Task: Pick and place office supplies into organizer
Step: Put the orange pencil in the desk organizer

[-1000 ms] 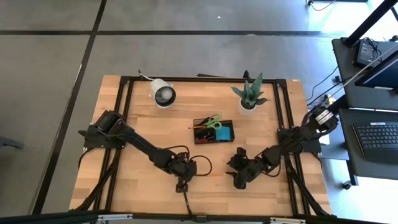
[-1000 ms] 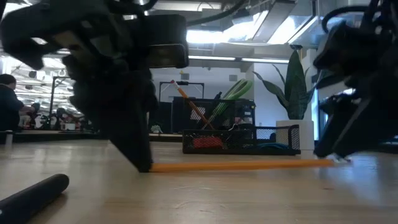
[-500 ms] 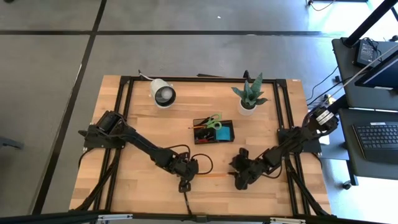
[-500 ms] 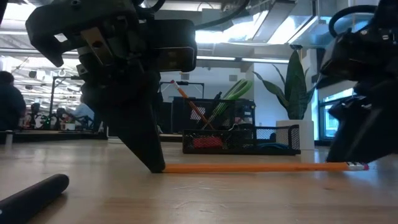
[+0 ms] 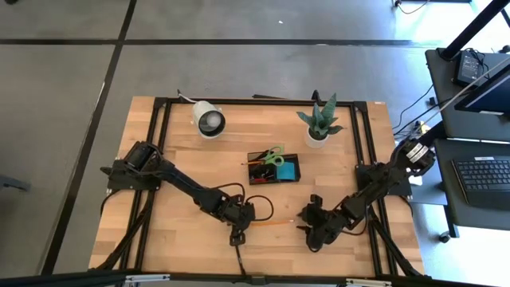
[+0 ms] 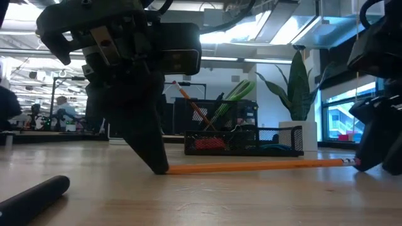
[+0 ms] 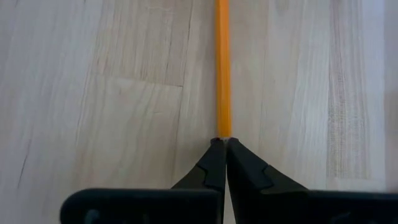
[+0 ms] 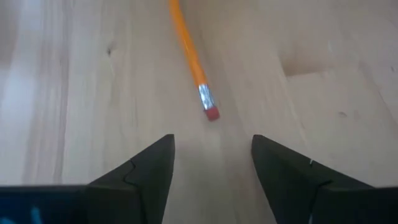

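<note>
in the low view a dark cylinder (image 6: 34,194) runs off the near left edge; the organizer's (image 6: 245,139) contents blur together, and the pencil's (image 6: 251,166) tip is hidden behind the left gripper (image 6: 157,168).

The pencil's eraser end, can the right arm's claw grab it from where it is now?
Probably yes. The right gripper is open, and the pencil's eraser end lies just ahead of the gap between its fingers, with only bare table between them. The left gripper is shut on the pencil's other end, well clear.
</note>
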Tool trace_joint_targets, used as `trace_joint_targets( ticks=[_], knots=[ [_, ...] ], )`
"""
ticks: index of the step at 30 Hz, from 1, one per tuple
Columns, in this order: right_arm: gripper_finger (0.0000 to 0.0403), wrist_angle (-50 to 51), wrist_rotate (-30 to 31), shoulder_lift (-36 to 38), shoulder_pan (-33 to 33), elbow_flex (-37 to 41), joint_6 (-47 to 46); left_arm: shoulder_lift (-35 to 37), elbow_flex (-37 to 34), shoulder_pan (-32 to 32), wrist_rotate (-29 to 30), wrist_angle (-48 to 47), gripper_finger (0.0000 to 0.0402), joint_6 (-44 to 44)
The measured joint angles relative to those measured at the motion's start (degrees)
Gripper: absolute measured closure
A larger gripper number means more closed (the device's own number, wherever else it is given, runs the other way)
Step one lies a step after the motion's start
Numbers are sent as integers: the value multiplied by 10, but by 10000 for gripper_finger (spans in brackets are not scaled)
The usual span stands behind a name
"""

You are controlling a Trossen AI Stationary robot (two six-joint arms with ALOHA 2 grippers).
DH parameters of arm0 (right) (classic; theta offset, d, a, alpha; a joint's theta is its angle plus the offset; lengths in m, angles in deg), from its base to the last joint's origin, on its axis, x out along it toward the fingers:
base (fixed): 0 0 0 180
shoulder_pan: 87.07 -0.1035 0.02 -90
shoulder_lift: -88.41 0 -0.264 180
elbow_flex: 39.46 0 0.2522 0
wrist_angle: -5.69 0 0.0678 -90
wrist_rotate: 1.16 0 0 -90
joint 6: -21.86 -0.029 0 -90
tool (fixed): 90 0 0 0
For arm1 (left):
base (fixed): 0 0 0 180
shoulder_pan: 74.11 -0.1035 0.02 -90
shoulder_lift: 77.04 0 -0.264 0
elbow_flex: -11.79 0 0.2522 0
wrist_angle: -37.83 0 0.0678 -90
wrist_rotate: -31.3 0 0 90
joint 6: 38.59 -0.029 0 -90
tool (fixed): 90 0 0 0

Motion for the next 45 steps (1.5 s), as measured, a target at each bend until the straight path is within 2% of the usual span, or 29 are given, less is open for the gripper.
trace_joint_targets(
  ticks=[9,37,45],
  knots=[
    [189,-56,19,-30,0,-1,29,0,-1,-1,3,7,400,-10],
    [380,-59,12,-30,1,-1,84,-4,-2,-2,29,33,400,-23],
    [383,-55,12,-30,1,-1,91,-4,-3,-1,42,43,390,-35]
  ],
)
